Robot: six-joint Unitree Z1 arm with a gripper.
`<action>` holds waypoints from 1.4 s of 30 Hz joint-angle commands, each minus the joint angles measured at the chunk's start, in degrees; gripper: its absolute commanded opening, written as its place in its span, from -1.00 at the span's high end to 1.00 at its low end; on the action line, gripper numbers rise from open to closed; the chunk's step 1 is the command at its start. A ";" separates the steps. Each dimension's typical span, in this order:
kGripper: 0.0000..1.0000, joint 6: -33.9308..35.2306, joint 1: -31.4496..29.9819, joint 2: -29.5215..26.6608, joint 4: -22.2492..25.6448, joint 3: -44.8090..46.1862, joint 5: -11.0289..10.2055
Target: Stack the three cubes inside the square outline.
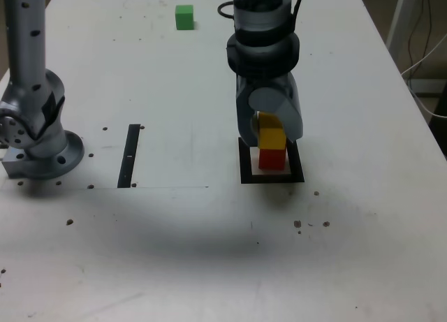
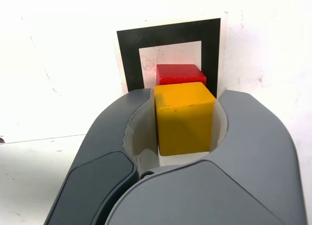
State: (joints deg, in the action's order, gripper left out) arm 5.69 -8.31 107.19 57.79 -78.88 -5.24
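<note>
The yellow cube [image 1: 273, 136] [image 2: 184, 118] sits on top of the red cube [image 1: 272, 159] [image 2: 180, 73], both inside the square outline [image 1: 272, 178] [image 2: 170, 32]. My gripper [image 1: 271, 143] [image 2: 186, 97] comes down from above and is shut on the yellow cube, one jaw against each of its sides. The wrist view shows the yellow cube set slightly off the red one. The green cube [image 1: 184, 17] lies alone at the far end of the table, well away from the gripper.
A narrow black strip [image 1: 130, 156] lies on the white table [image 1: 209, 252] toward the exterior view's left. The arm's grey base [image 1: 38, 144] stands at the left edge. Cables [image 1: 426, 56] hang beyond the table's right edge.
</note>
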 commanded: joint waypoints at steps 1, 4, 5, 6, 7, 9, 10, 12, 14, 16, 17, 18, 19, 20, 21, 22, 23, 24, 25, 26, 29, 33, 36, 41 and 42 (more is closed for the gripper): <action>-0.58 -0.23 0.23 0.29 -0.18 0.23 0.21; -0.87 -0.33 0.39 0.30 -0.22 0.58 0.38; -0.88 -0.33 0.42 0.30 -0.22 0.64 0.40; -0.88 -0.33 0.44 0.30 -0.22 0.69 0.43; -0.88 -0.33 0.46 0.30 -0.24 0.73 0.45; -0.88 -0.33 0.48 0.28 -0.32 0.77 0.47; -0.88 -0.34 0.48 0.27 -0.35 0.77 0.48; -0.88 -0.36 0.48 0.21 -0.44 0.78 0.47; -0.89 -0.38 0.48 0.05 -0.50 0.83 0.44; -0.91 -0.40 0.48 -0.27 -0.47 0.96 0.38; -0.92 -0.40 0.48 -0.52 -0.42 1.04 0.32; -0.93 -0.40 0.49 -0.80 -0.30 1.13 0.24; -0.94 -0.40 0.51 -1.13 -0.10 1.21 0.12; -0.95 -0.40 0.55 -1.62 0.24 1.29 -0.08; -0.96 -0.41 0.63 -1.99 0.55 1.33 -0.24; -0.96 -0.41 0.73 -2.40 0.92 1.33 -0.42; -0.97 -0.41 0.88 -2.82 1.38 1.30 -0.63; -0.97 -0.41 1.08 -3.25 1.90 1.24 -0.86; -0.98 -0.42 1.34 -3.69 2.45 1.17 -1.10; -0.98 -0.45 1.68 -4.12 3.03 1.09 -1.33; -0.98 -0.85 3.08 -5.26 4.93 0.95 -1.95; -0.98 -2.57 6.10 -5.99 7.19 1.02 -2.48; -0.98 -4.50 9.28 -6.14 8.90 1.26 -2.95; -0.98 -8.25 15.84 -6.63 10.16 2.22 -3.74; -0.98 -9.04 17.09 -6.73 10.16 2.33 -3.82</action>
State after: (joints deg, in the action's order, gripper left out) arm -2.87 6.95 101.15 67.89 -76.59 -8.92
